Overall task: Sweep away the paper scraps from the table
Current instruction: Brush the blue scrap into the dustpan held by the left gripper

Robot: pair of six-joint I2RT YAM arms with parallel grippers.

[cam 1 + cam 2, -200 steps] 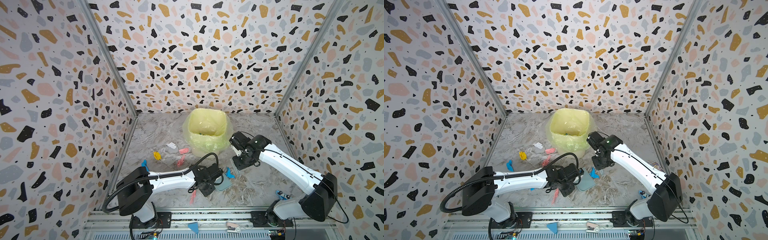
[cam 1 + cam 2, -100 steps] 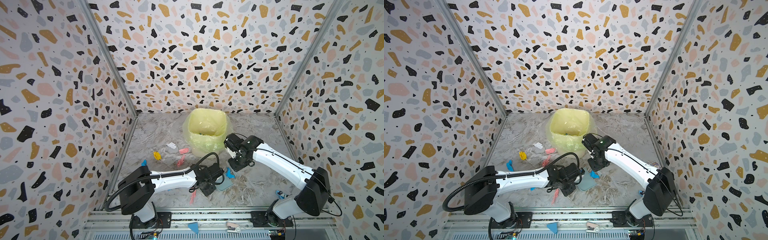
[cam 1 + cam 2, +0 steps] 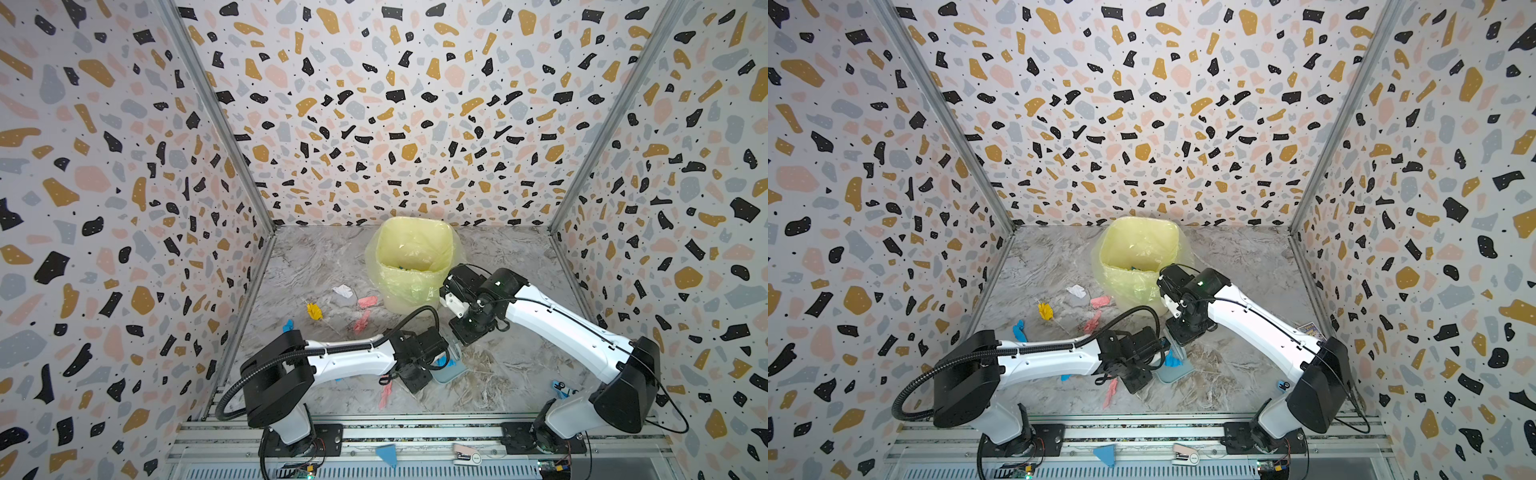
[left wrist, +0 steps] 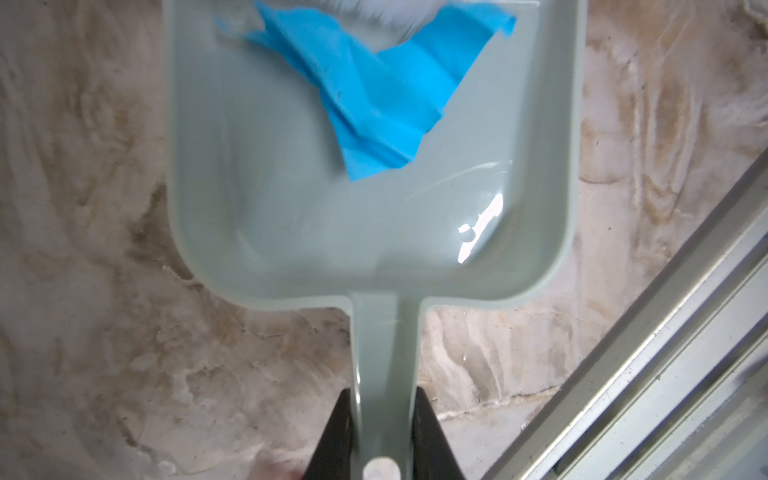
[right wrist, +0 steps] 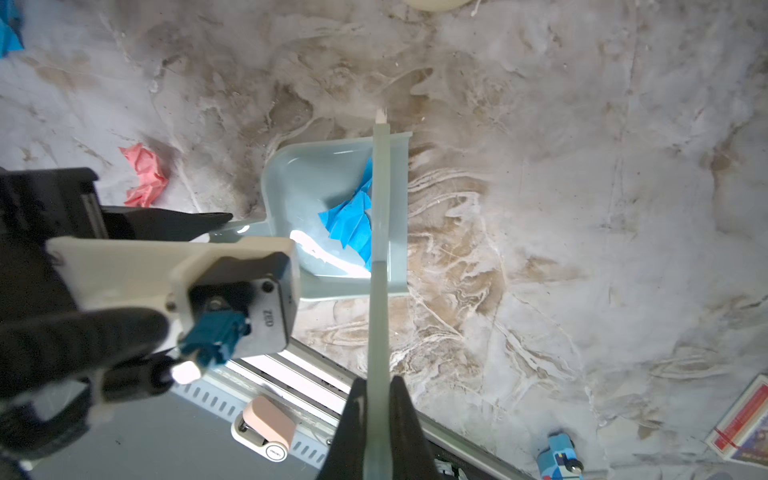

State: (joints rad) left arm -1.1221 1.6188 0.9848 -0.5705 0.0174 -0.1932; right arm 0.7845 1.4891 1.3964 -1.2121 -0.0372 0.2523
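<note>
On the marble table (image 3: pixel 519 374), the left gripper (image 4: pixel 380 401) clamps the dustpan (image 4: pixel 332 232) handle, 1 blue scrap (image 4: pixel 382 104) inside; the right gripper (image 5: pixel 378 388) clenches the brush (image 5: pixel 380 199) at the pan's mouth. Other paper scraps (image 3: pixel 362 322) lie up-left of both, nearer the left arm.

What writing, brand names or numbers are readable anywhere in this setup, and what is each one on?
"ZED": printed sideways on the grey wrist camera housing.
Round logo on the pink-and-white stapler: too small to read.
Print on the card box: blurred, unreadable.
No other text is visible.
</note>
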